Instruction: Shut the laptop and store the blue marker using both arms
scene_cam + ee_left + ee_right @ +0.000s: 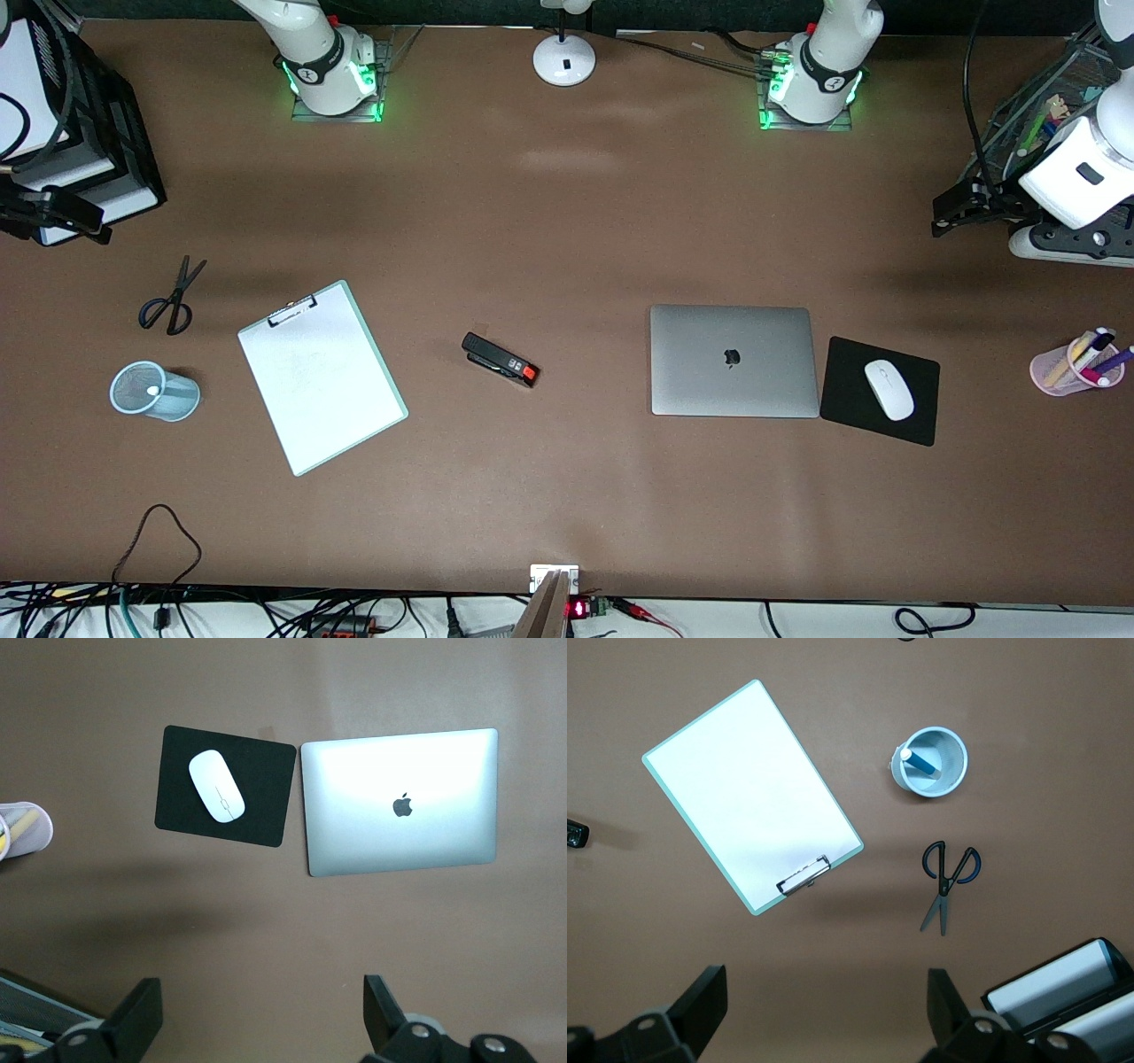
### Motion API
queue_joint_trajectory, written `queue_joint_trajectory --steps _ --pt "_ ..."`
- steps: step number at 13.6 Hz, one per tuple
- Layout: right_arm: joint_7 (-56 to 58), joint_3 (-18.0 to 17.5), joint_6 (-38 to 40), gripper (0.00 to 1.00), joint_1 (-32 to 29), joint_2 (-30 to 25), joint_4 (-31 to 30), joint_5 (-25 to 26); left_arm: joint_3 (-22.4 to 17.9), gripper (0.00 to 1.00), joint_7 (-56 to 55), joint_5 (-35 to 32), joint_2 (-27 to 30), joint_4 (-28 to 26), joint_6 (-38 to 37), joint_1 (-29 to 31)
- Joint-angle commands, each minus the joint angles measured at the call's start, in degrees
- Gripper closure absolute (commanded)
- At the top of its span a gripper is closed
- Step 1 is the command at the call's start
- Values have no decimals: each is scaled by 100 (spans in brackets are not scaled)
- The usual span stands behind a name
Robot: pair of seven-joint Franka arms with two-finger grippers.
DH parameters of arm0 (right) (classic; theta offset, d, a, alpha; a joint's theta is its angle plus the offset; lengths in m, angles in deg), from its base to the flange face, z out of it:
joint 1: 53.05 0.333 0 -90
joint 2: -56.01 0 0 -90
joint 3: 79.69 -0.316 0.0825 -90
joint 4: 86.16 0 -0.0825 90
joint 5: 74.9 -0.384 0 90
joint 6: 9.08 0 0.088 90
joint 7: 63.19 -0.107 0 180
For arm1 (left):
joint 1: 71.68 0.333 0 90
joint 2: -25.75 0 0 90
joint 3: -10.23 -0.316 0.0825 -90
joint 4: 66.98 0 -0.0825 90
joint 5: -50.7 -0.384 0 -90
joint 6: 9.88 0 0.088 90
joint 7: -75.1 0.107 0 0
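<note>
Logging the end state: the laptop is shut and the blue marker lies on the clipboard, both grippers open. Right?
Not quite. The laptop is shut and the left gripper and right gripper are both open, but the blue marker stands in the pale blue cup, not on the clipboard. The right wrist view shows it.

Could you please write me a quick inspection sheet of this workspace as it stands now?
Surface: brown table.
Job's things: laptop shut, lid up; blue marker standing in the light-blue cup.
Clutter: clipboard, stapler, scissors, mouse on mouse pad, pink pen cup.
Grippers: left gripper open, above bare table beside the laptop; right gripper open, above bare table beside the clipboard.
Cables: loose black loop at the camera-side edge.
Surroundings: lamp base between the arm bases.
</note>
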Motion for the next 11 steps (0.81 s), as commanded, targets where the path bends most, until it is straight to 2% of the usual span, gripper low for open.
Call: queue_joint_trajectory --steps 1,11 --pt "-63 -31 -139 0 -24 -489 -518 -51 20 0 110 114 -72 252 -128 23" --pt "-1 -40 143 0 -33 -436 -201 -42 20 0 102 114 -81 270 -136 -12"
